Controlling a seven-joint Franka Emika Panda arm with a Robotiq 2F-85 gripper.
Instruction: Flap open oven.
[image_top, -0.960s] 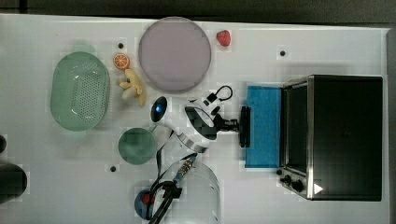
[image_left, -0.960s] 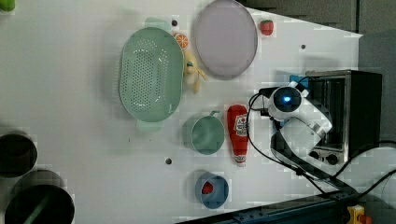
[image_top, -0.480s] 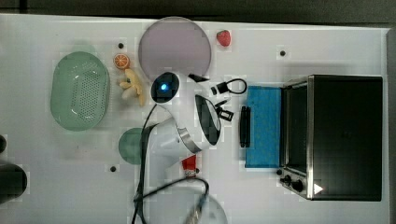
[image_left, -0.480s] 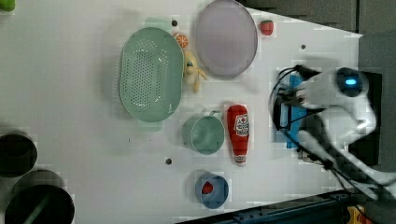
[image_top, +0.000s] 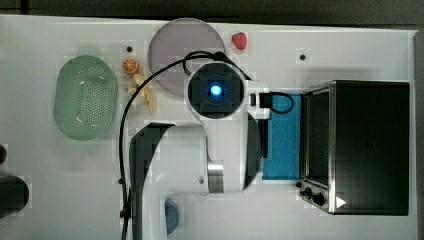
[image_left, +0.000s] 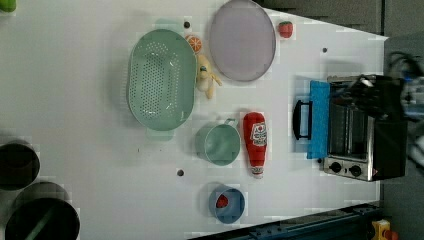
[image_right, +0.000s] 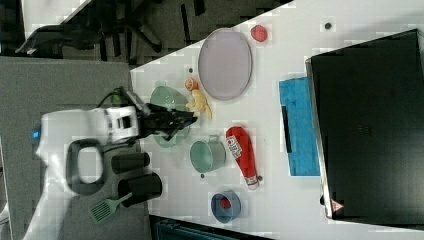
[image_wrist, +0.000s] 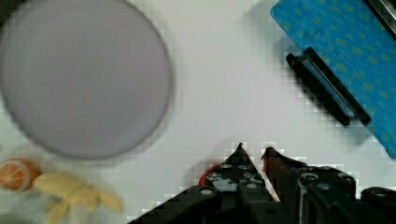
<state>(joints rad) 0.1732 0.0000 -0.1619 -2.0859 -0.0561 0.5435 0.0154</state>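
The oven (image_top: 370, 145) stands at the top view's right, with its blue glass door (image_top: 282, 140) lying flat on the table and open toward the top view's left. The black bar handle (image_left: 300, 120) sits at the door's free edge. In the wrist view my gripper (image_wrist: 253, 149) hangs high above the white table, its fingertips (image_wrist: 239, 150) a small gap apart with nothing between them. The door (image_wrist: 355, 56) and handle (image_wrist: 327, 86) lie well off to one side of the gripper, untouched. From the top view my arm (image_top: 216, 91) covers the table beside the door.
A purple plate (image_top: 182, 55), a green colander (image_top: 85, 102), an orange slice (image_top: 131, 65) and a strawberry (image_top: 240, 41) lie toward the top view's left and top. A ketchup bottle (image_left: 256, 142), a green cup (image_left: 218, 144) and a blue bowl (image_left: 227, 204) sit near the door.
My arm has pulled back from the door handle and risen well above the table. The oven door has stayed flat and open.
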